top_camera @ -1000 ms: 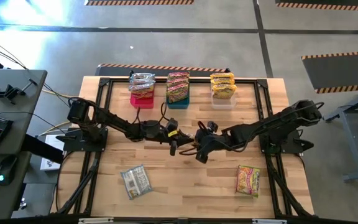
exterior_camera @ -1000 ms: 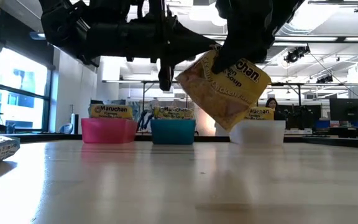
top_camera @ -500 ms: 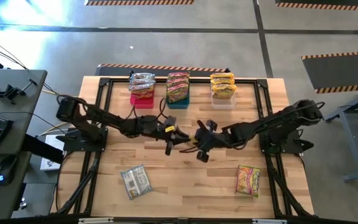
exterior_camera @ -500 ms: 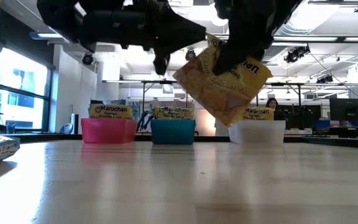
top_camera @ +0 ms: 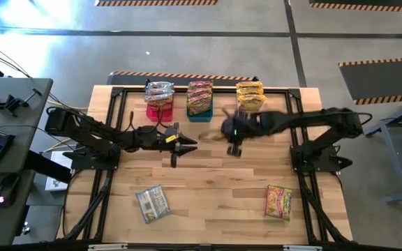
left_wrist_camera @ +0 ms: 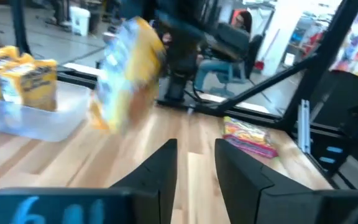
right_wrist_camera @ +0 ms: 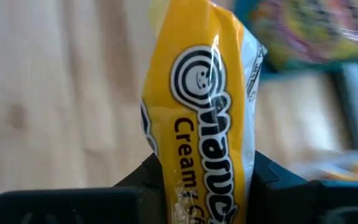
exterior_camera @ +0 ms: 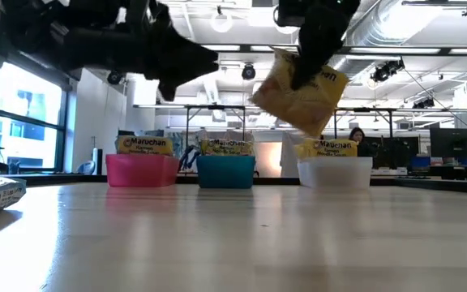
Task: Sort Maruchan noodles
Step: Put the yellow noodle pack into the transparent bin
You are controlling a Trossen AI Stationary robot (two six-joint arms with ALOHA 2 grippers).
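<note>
Looks like a mid-air handoff just wrapped up. Now clamped on the yellow packet (right_wrist_camera: 201, 106) with the right claw (top_camera: 233, 132), and swung off the table's middle toward the back row, just short of the clear bin (top_camera: 251, 111) where the other yellow ones sit. Pulled the left claw (top_camera: 180, 144) back toward its own side, fingers apart, nothing between them. So, probably one drop away from sorting this one.

Still two left lying flat on the table (top_camera: 215, 188): silvery packet (top_camera: 151, 203) front left, colourful packet (top_camera: 279, 201) front right, both well apart from the arms.

Plenty of bare wood in the middle. Tighter at the back: pink bin (top_camera: 159, 110), blue bin (top_camera: 199, 111) and clear bin in a row near the rear frame rail, all heaped.
</note>
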